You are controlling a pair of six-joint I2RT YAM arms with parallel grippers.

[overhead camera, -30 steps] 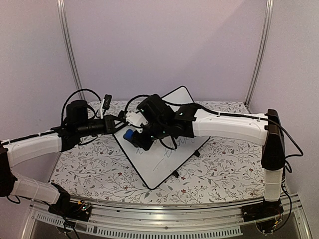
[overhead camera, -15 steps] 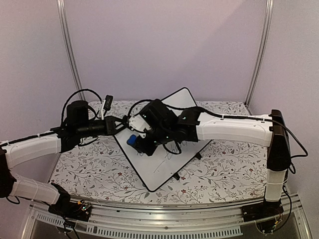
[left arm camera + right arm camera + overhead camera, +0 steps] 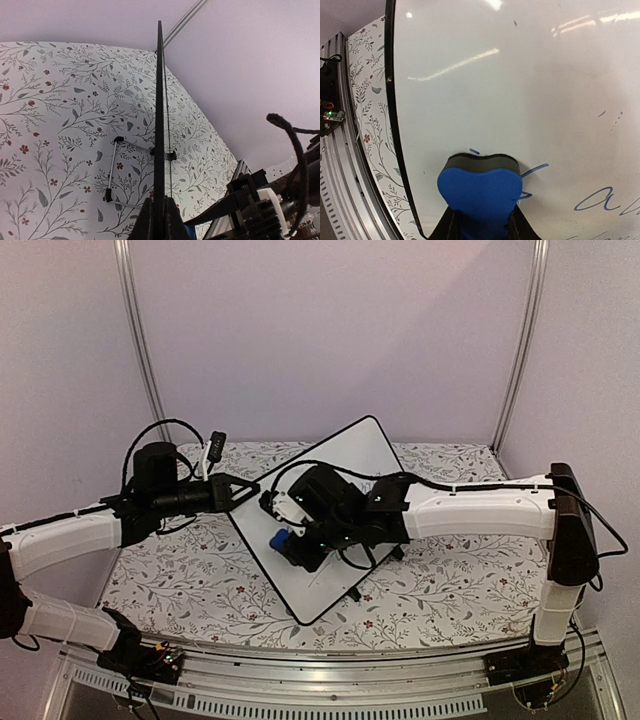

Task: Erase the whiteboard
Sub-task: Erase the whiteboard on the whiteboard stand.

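Left tool (image 3: 236,494) clamped on the left edge of the whiteboard (image 3: 345,465), which stands tilted on the tabletop (image 3: 180,580). Right tool (image 3: 288,543), gripping a blue eraser (image 3: 480,190), has slid down toward the board's near corner. Blue writing (image 3: 600,200) remains beside it, so wiping is unfinished.

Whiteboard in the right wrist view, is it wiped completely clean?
No, blue handwriting shows on the whiteboard beside the blue eraser.
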